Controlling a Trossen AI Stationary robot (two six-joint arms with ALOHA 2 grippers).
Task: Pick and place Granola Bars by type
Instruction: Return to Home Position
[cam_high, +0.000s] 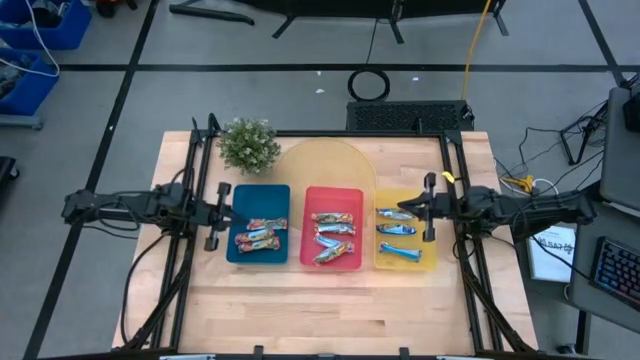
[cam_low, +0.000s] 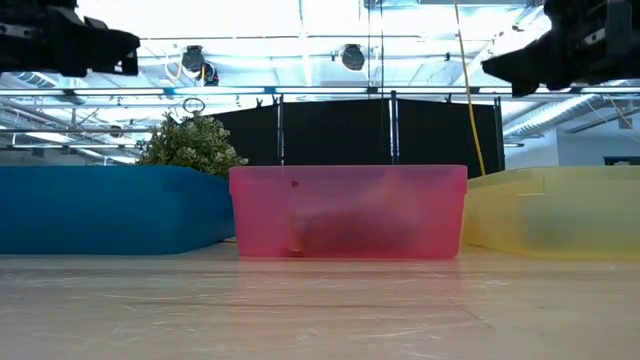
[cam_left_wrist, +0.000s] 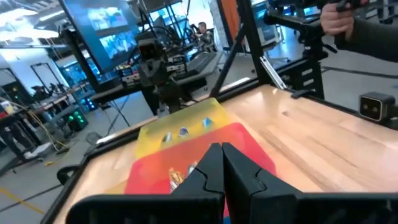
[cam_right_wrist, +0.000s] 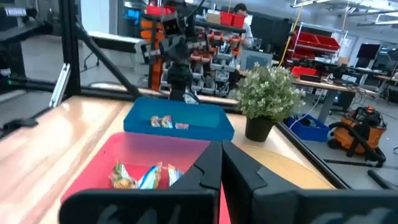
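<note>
Sorting judged incomplete: shiny-wrapped granola bars (cam_high: 332, 236) lie in the blue plastic bin (cam_high: 258, 190), pink plastic bin (cam_high: 332, 190) and yellow plastic bin (cam_high: 385, 263) on the wooden bench (cam_high: 330, 310), and the left tool (cam_high: 226, 209) and right tool (cam_high: 410, 209), both clenched empty at the row's 2 ends, still have bars to sort.

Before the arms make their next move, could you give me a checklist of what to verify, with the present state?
1. Left gripper empty, fingers shut: ok.
2. Right gripper empty, fingers shut: ok.
3. Both grippers well above the bins in the low view: ok.
4. Blue bin holds only red-green bars: ok.
5. Yellow bin holds only blue bars: ok.
6. Pink bin holds one type only: no; it holds both red-green and blue bars.
</note>
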